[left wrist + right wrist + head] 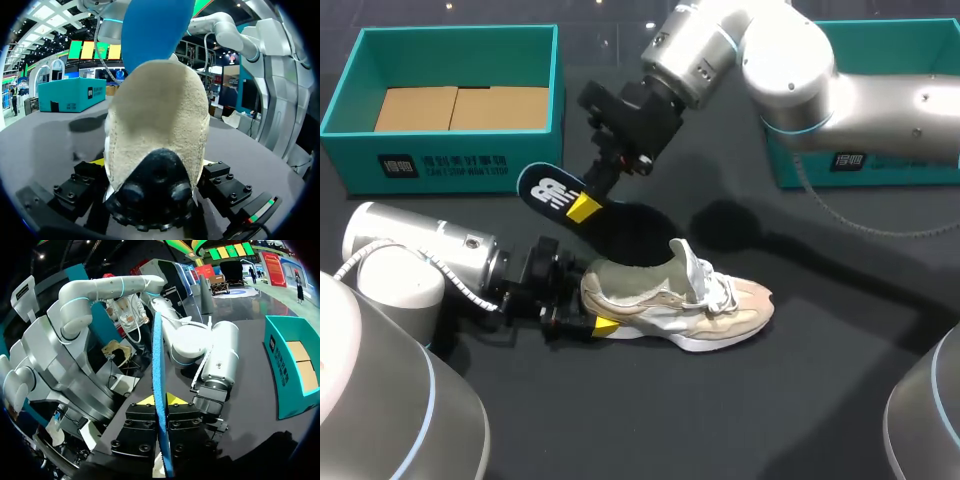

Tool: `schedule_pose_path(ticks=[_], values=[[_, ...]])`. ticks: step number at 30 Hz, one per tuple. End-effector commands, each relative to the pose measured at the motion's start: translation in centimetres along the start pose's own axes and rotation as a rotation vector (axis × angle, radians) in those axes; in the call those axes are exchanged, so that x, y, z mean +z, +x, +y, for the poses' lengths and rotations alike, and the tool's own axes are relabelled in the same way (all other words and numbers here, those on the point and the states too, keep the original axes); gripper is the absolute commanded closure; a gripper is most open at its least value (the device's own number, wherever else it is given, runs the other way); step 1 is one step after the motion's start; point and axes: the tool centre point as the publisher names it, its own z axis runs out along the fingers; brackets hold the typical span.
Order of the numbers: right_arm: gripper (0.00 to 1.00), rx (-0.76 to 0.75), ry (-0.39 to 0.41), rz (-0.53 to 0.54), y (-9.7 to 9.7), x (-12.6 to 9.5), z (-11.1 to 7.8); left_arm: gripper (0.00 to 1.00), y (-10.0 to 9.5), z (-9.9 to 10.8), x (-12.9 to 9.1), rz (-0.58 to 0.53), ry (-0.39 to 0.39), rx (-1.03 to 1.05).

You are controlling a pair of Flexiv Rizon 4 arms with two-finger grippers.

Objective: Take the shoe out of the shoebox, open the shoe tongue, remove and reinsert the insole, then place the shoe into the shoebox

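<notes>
Counter (840,400): dark; carries the shoe
Shoebox (535,160): teal, open; stands well behind the shoe, on its heel side
Shoe (700,305): pale, out of the box; upper looks soft, heel and sole likely firmer, so the heel seems the surest hold
Insole (548,190): dark blue, lifted above and behind the shoe's heel; thin, probably light and floppy
Left fingers (605,326): clenched on the shoe's heel
Right fingers (584,208): pinching the insole flat between them

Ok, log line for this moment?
left tool: shut on shoe heel | right tool: shut on insole, above shoe | shoe: on table, outside shoebox
</notes>
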Motion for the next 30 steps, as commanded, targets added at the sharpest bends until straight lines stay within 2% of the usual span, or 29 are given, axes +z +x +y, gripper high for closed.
schedule_pose_path(ticks=[1, 6, 8, 22, 27, 28, 30], values=[[1.0, 0.028, 0.046, -0.011, 1.1, -2.0, 3.8, 1.0, 0.1, 0.0, 0.0, 0.0, -0.001, 0.0], [1.0, 0.019, -0.006, -0.056, 5.8, -5.2, 5.3, 1.0, 0.1, 0.0, 0.0, 0.0, -0.001, 0.0], [1.0, 0.0, -0.112, -0.048, 8.0, -7.2, 5.2, 1.0, 0.1, 0.0, 0.0, 0.0, -0.001, 0.0], [1.0, 0.0, -0.112, -0.048, 8.0, -7.2, 5.2, 1.0, 0.1, 0.0, 0.0, 0.0, -0.001, 0.0], [1.0, 0.036, -0.208, -0.147, 11.9, -9.9, 4.8, 1.0, 0.1, 0.0, 0.0, 0.0, -0.001, 0.0], [1.0, 0.043, -0.262, -0.169, 12.8, -10.5, 4.6, 1.0, 0.1, 0.0, 0.0, 0.0, -0.001, 0.0], [1.0, 0.096, -0.456, -0.226, 14.7, -11.7, 3.9, 1.0, 0.1, 0.0, 0.0, 0.0, -0.001, 0.0]])
